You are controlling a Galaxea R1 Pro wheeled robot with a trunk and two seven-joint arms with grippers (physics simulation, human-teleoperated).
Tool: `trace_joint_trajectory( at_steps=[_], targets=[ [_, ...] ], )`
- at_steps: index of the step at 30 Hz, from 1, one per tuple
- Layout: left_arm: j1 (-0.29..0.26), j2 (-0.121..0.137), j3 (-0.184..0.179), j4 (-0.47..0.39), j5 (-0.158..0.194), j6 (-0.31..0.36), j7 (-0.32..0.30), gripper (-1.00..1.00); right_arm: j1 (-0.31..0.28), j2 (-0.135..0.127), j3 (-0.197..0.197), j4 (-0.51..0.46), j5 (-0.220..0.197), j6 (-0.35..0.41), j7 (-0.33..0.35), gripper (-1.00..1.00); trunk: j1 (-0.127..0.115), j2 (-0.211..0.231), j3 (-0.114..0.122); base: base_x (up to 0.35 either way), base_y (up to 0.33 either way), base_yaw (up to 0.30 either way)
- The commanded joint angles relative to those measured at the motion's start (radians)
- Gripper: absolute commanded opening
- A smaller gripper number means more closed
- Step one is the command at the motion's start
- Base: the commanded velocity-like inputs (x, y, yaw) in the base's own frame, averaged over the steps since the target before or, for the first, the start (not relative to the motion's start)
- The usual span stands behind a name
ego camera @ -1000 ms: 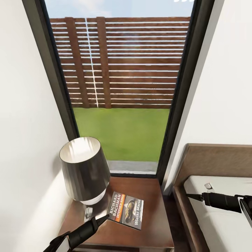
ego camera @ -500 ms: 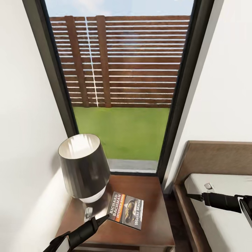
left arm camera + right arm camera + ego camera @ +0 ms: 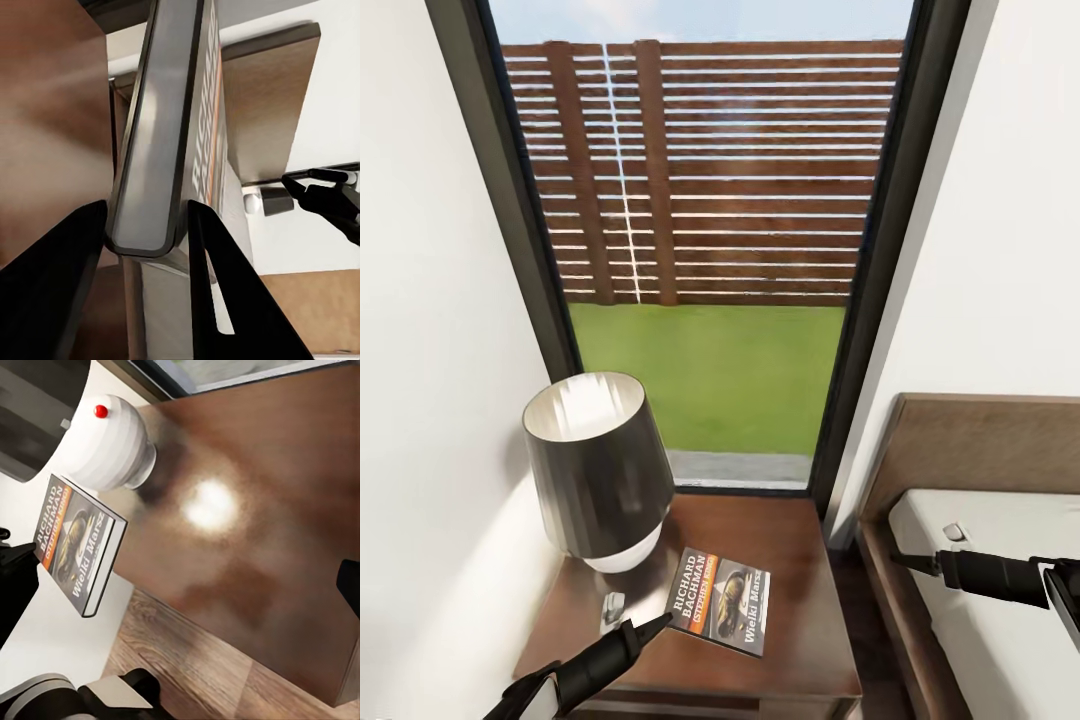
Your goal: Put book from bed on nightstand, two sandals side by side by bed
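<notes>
My left gripper [image 3: 656,626] sits low over the front of the small dark brown wooden nightstand [image 3: 800,560], its black fingers [image 3: 217,300] spread apart on either side of the spine end of the small dark grey and orange paperback book [image 3: 722,601]. In the left wrist view the book [image 3: 161,142] stands between the two fingers, which hold it. From the head camera the fingertip looks to be touching the book's near corner, just at the edge with the bold white lettering.

The book is held in my left gripper above the glossy nightstand top, cover up, turned at an angle to the cabinet's edges. Just beside it, toward the white wall, stands a table lamp with a dark tapered shade [image 3: 595,468] and a rounded white base [image 3: 112,442]; the right wrist view shows a small red dot on top of that base. A small pale part of my left gripper shows near the lamp's foot.

My right gripper [image 3: 905,560] hangs over the head end of the low bed with the dark brown frame [image 3: 980,440] and pale grey-white mattress [image 3: 1000,640], well apart from the nightstand. I cannot tell how its fingers stand.

Behind the nightstand a tall black-framed window [image 3: 530,270] shows green grass and a brown slatted fence.
</notes>
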Motion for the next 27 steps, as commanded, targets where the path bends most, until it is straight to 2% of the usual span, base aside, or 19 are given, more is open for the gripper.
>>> trace_joint_trajectory(
  at_steps=[1, 7, 18, 20, 21, 23, 27],
  targets=[
    [-0.001, 0.0, 0.002, 0.0, 0.004, 0.011, -0.003, -1.0, -0.001, 0.001, -0.004, -0.001, 0.01, 0.01, 0.009, 1.0, 0.004, -0.008, -0.004, 0.0, 0.0, 0.0],
    [-0.001, 0.0, 0.002, 0.0, 0.004, 0.011, -0.003, -1.0, -0.002, 0.001, -0.004, -0.001, 0.011, 0.01, 0.009, 1.0, 0.027, -0.05, -0.023, 0.0, 0.0, 0.0],
    [-0.001, 0.001, 0.005, 0.0, 0.006, 0.011, -0.005, -1.0, -0.001, 0.002, -0.004, -0.001, 0.01, 0.01, 0.009, 1.0, 0.027, -0.05, -0.023, 0.0, 0.0, 0.0],
    [-0.001, 0.0, 0.023, -0.001, 0.006, 0.012, -0.006, -1.0, -0.002, 0.002, -0.004, -0.001, 0.01, 0.01, 0.009, 1.0, 0.027, -0.05, -0.023, 0.0, 0.0, 0.0],
    [-0.001, 0.0, 0.053, -0.001, 0.006, 0.013, -0.006, -1.0, -0.001, 0.002, -0.004, -0.001, 0.011, 0.01, 0.009, 1.0, 0.027, -0.05, -0.023, 0.0, 0.0, 0.0],
    [-0.001, 0.0, 0.08, -0.001, 0.006, 0.013, -0.006, -1.0, -0.002, 0.002, -0.003, -0.001, 0.011, 0.01, 0.009, 1.0, 0.027, -0.05, -0.023, 0.0, 0.0, 0.0],
    [-0.002, 0.0, 0.11, -0.001, 0.006, 0.043, -0.006, -1.0, -0.001, 0.002, -0.003, -0.001, 0.011, 0.01, 0.009, 1.0, 0.027, -0.05, -0.023, 0.0, 0.0, 0.0]
  ],
)
